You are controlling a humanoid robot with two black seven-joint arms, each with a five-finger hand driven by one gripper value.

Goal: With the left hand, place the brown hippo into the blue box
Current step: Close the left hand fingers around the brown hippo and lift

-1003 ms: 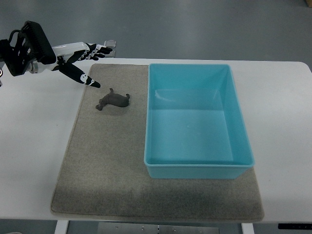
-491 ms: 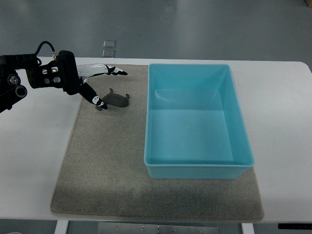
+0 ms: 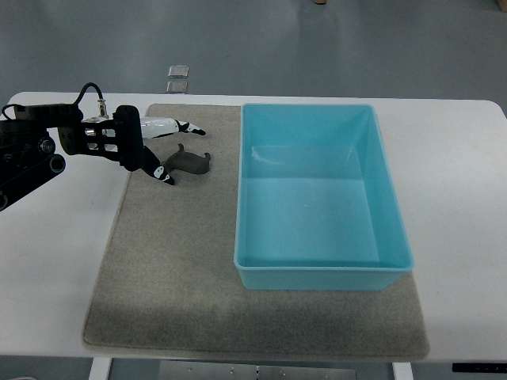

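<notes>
Barely begun: left hand [image 3: 162,146] spread wide around brown hippo [image 3: 190,162] on mat [image 3: 182,269], gripping nothing yet. Grasp, lift, transfer to empty blue box [image 3: 317,277] all remain.

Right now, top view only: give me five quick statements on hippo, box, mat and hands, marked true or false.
1. The brown hippo lies on the mat, left of the blue box. True.
2. The blue box already holds the hippo. False: the box is empty, the hippo is outside it on the mat.
3. The left hand is at the hippo with fingers spread, one above it and one at its left end. True.
4. The left hand has lifted the hippo clear of the mat. False: the hippo lies on the mat and no closed grasp shows.
5. The right hand is reaching into the box. False: no right arm or hand is in view.
</notes>
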